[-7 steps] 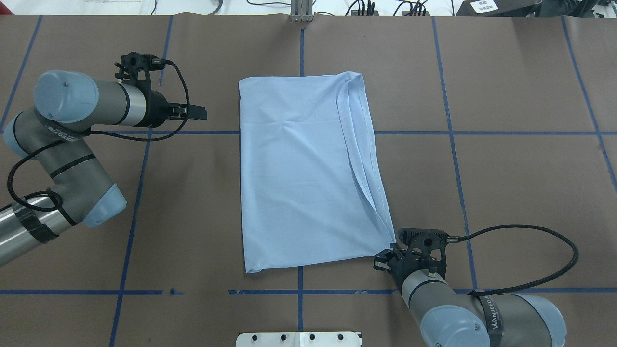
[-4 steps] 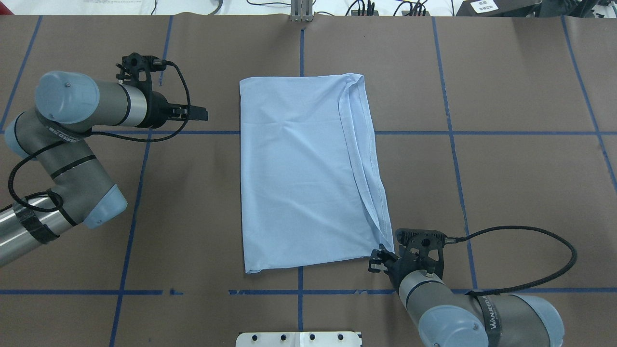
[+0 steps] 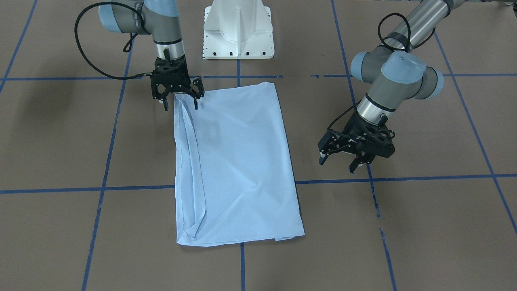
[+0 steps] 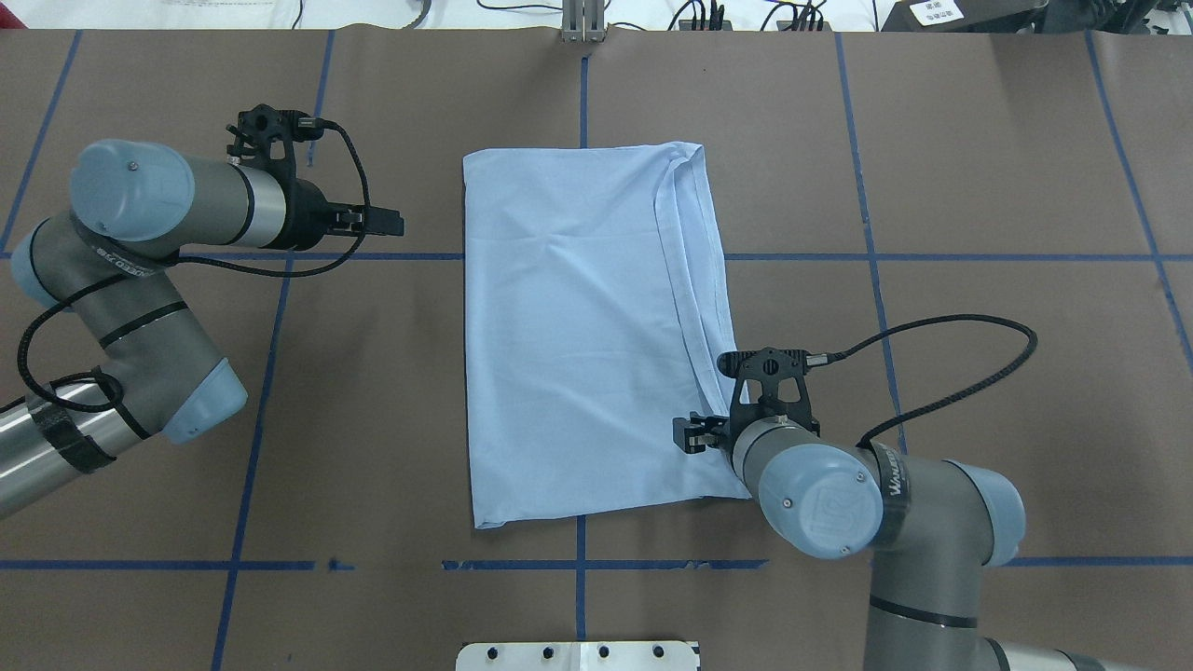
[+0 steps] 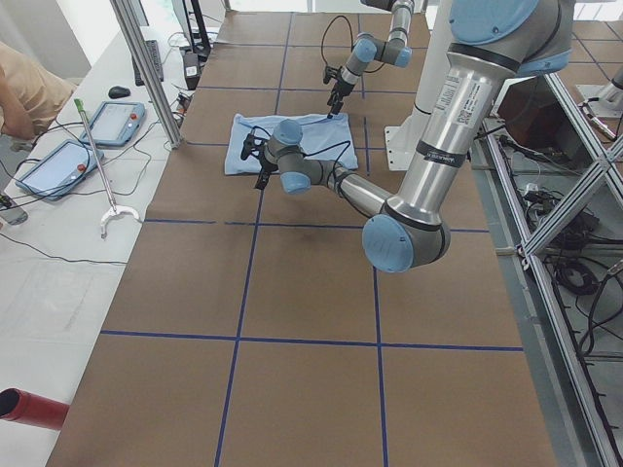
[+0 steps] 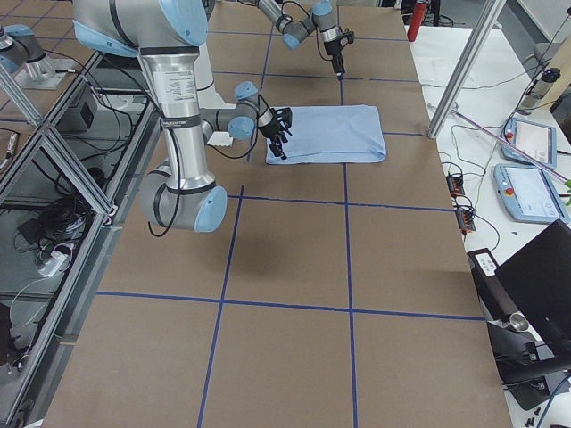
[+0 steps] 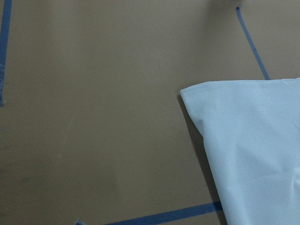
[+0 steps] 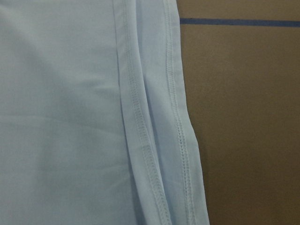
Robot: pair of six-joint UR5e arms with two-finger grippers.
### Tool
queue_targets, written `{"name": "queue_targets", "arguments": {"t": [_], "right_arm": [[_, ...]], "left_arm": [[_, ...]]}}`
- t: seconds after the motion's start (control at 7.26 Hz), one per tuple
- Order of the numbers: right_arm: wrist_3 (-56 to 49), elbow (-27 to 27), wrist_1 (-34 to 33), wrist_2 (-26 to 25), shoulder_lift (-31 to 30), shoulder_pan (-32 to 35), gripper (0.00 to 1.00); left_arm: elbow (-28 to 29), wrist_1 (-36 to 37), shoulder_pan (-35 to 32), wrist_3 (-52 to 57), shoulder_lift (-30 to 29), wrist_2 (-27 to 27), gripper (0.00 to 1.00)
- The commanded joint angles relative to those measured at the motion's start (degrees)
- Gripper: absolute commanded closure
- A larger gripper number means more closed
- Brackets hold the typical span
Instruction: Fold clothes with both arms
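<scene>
Shirt: the light blue shirt (image 4: 578, 326) lies mid-table (image 4: 979, 186), already folded into a long rectangle. Its stacked hems (image 8: 140, 117) run along the robot's right side.
Handling: it looks thin, light and limp. It should drape and slide on the smooth table, and the layers may shift or peel apart if only the top one is pinched.
Where to grip: probably the two corners of one short end, one per arm, pinching through all the layers. On the right side that means catching both stitched hems, not just the upper flap.
Right pincer: its jaws are spread and it holds nothing. The right pincer (image 3: 180, 103) points down over the hemmed edge near the robot-side corner. I cannot tell whether the tips touch the cloth.
Left pincer: the left pincer (image 3: 338, 163) is spread too and empty. It hangs above bare table, well apart from the shirt's left edge.
Change: a second ago the right pincer sat right at the robot-side right corner. It has since come in over the shirt's right edge, with its elbow swung in behind it.
Unchanged: the left arm has barely moved, and the shirt lies as it did.
</scene>
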Motion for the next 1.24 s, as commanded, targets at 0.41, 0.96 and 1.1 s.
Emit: {"name": "queue_targets", "arguments": {"t": [0.41,0.96,1.1], "right_arm": [[-7.65,-1.59,-9.69,7.80,2.59,2.75,0.00],[-9.85,-1.68,-12.85,8.25,2.77,4.52,0.00],[-10.20,-1.59,-13.56,8.25,2.60,4.96,0.00]], "left_arm": [[0.25,0.00,0.10,0.09,0.00,-1.24,0.00],[0.25,0.00,0.10,0.09,0.00,-1.24,0.00],[0.16,-0.09,0.10,0.00,0.00,-1.33,0.00]]}}
